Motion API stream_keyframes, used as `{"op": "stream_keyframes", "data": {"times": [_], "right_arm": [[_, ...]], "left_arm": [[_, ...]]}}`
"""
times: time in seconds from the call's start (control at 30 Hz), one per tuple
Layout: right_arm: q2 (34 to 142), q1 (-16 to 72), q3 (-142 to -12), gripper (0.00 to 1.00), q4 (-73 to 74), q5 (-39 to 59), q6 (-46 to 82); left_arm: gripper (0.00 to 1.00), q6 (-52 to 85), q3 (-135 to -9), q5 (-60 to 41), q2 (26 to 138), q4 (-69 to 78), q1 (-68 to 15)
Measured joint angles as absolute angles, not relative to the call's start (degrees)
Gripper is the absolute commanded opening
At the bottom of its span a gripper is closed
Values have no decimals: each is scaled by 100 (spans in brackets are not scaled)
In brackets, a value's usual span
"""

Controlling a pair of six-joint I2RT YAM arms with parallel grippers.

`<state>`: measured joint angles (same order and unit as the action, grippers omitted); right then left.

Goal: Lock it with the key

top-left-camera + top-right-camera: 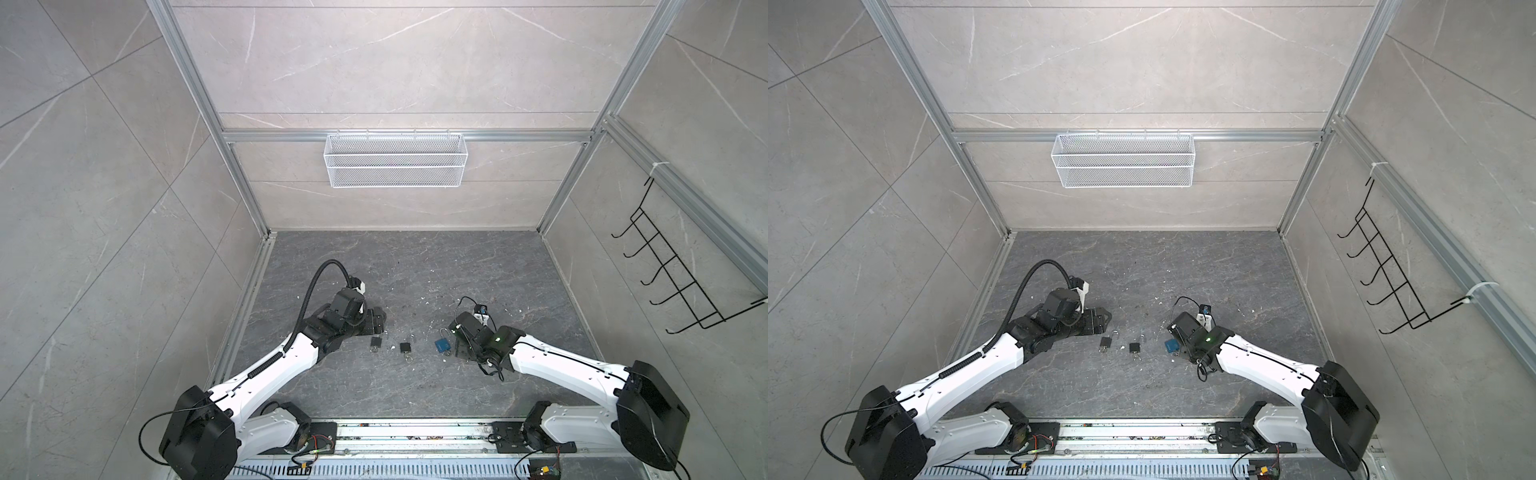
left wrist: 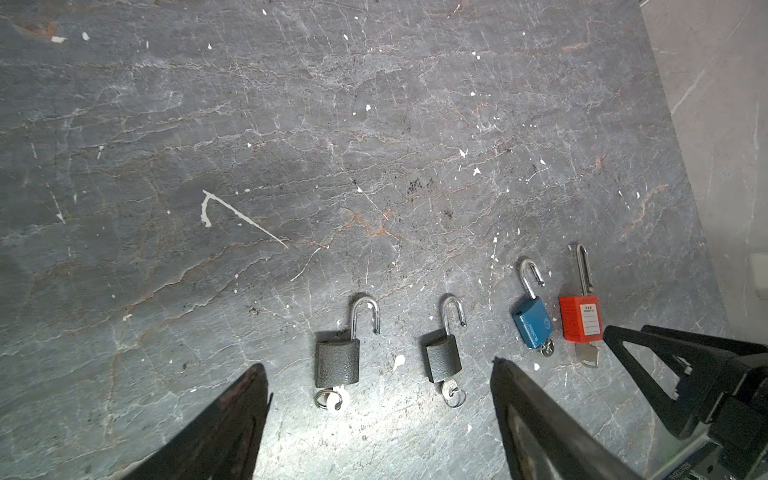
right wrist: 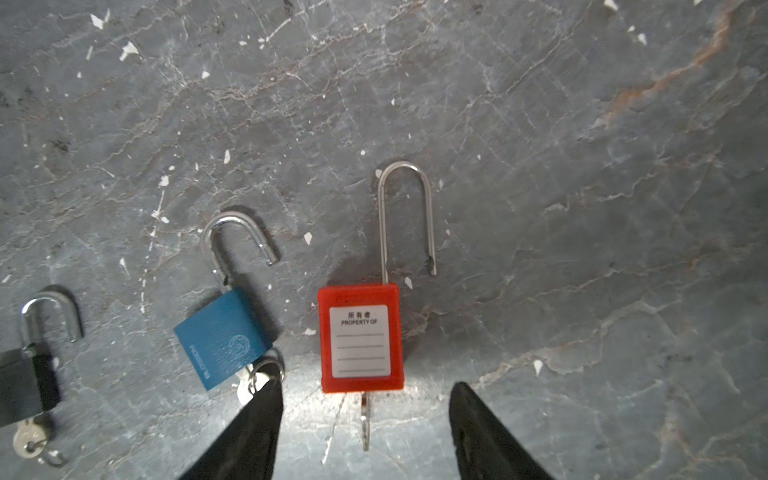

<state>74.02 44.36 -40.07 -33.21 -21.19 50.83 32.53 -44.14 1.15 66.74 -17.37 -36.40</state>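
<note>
Four padlocks lie in a row on the dark stone floor, each with its shackle sprung open and a key in its base. From the left wrist view they are a grey lock [image 2: 336, 361], a smaller grey lock [image 2: 444, 358], a blue lock [image 2: 532, 322] and a red lock [image 2: 580, 318]. My left gripper [image 2: 378, 365] is open, low over the two grey locks. My right gripper [image 3: 365, 388] is open, its fingers either side of the red lock's [image 3: 360, 338] key [image 3: 365, 424] without touching it. In both top views my right arm hides the red lock.
Both right fingers are clear of the key ring of the blue lock [image 3: 224, 336]. A white wire basket [image 1: 395, 160] hangs on the back wall. A black hook rack [image 1: 681, 266] hangs on the right wall. White flecks dot the floor.
</note>
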Motion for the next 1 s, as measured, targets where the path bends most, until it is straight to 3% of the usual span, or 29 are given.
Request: {"op": "stream_keyframes", "data": {"times": [1.0], "right_arm": [[8016, 4047, -3503, 52, -2200, -1605, 4777]], "left_arm": [[86, 3242, -4423, -36, 6899, -1470, -3691]]}}
